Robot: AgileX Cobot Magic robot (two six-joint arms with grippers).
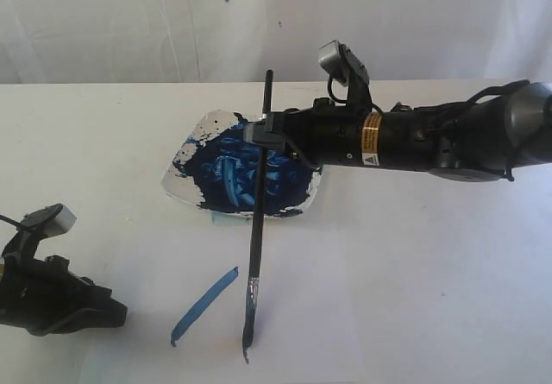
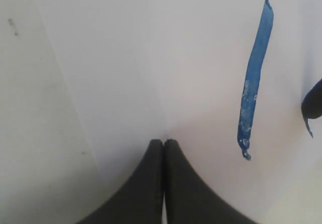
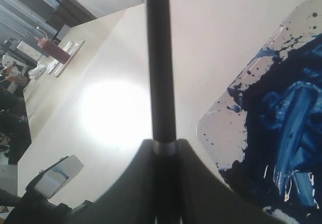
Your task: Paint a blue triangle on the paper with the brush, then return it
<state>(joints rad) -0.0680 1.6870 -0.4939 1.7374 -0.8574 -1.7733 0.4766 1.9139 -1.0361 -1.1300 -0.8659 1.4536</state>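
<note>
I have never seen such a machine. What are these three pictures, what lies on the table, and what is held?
This is a robot with two arms. One picture comes from a camera off the arms; the other two from a camera on each wrist. The right arm's fingers are shut on a thin black brush, its tip down at the white paper, beside one blue stroke. Farther back lies a plate smeared with blue paint. The left arm's fingers are shut and empty.
</note>
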